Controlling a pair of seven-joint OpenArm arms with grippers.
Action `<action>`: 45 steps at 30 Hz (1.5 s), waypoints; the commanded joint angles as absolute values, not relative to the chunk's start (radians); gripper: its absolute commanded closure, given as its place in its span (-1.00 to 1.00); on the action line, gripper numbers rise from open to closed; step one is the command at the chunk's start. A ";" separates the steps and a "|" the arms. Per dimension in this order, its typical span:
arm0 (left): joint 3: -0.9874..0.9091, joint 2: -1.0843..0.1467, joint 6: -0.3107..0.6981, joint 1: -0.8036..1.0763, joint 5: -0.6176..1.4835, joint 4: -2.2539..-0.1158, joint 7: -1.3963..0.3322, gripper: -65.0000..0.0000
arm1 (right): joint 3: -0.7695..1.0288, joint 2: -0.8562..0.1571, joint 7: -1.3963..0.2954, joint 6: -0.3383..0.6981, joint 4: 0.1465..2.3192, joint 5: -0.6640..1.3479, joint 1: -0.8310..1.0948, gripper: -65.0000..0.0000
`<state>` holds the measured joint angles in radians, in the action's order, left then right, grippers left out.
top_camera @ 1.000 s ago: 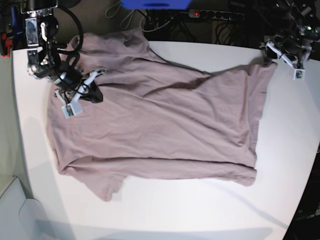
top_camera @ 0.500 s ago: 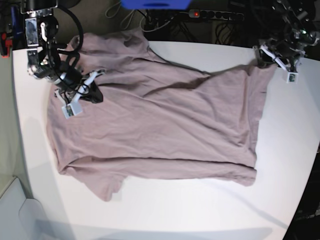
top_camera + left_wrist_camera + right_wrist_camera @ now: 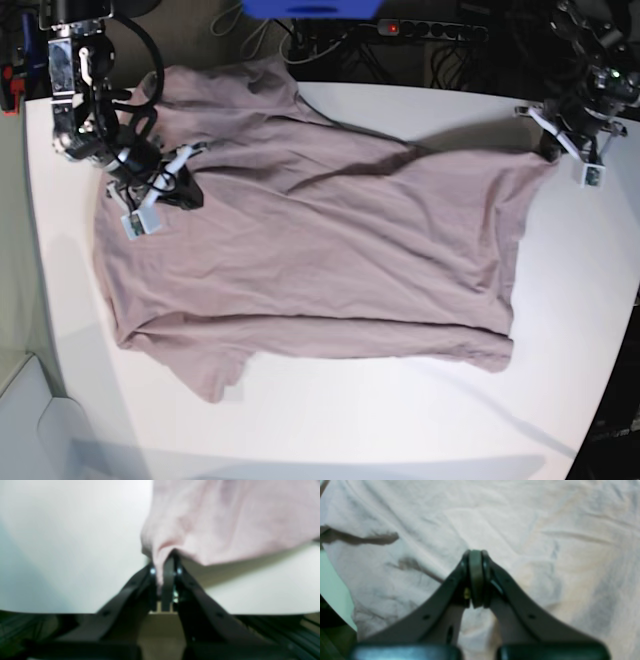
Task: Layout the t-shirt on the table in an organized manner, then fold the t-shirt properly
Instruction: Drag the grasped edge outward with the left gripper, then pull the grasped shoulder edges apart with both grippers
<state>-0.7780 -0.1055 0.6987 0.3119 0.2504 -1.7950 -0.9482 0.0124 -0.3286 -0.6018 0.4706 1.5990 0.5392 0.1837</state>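
The mauve t-shirt [image 3: 310, 250] lies spread but wrinkled across the white table [image 3: 330, 420], its far hem corner pinched between the left gripper [image 3: 165, 567] jaws, apparently for tugging it flat, while the right gripper [image 3: 476, 555], jaws pressed together, hovers over the cloth near a sleeve.

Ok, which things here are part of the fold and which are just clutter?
Job:
- t-shirt
- table
- left gripper, shut on a t-shirt corner
- right gripper, shut over the t-shirt

Lying about:
- power strip behind the table
- blue object at the top edge
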 commanded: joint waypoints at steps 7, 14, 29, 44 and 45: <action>-0.780 -0.119 0.698 0.249 0.262 -1.925 -0.955 0.99 | 0.019 -0.337 -0.584 0.473 1.616 0.555 0.183 1.00; -0.779 -0.185 0.698 0.179 0.268 -1.922 -1.043 0.99 | 0.147 -0.354 -0.584 0.473 1.616 0.555 0.217 1.00; -0.728 -0.265 0.698 0.016 0.265 -1.956 -1.198 0.99 | 0.255 -0.360 -0.584 0.475 1.615 0.555 0.361 1.00; -0.685 -0.259 0.698 0.053 0.268 -1.952 -1.196 0.99 | 0.254 -0.275 -0.585 0.475 1.616 0.556 0.412 0.78; -0.685 -0.259 0.698 0.059 0.269 -1.951 -1.196 0.99 | 0.254 -0.275 -0.585 0.475 1.616 0.556 0.410 0.78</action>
